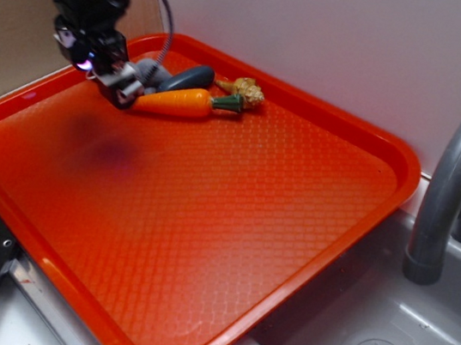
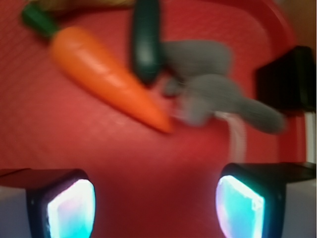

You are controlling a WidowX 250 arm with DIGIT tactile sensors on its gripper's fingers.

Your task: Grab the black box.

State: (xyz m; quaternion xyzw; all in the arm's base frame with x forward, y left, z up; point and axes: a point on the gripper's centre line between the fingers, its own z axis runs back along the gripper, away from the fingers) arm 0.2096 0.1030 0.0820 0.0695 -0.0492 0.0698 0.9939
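Offset decides my move: the small matte black cube-like box sits far right in my wrist view against the red plastic tray's rim, past the grey plush mouse, while my gripper hangs released, grasping nothing.

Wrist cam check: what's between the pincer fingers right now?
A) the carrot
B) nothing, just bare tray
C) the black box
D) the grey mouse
B: the wrist view shows only red tray between the pincer fingers; the black box sits far right, ungrasped.
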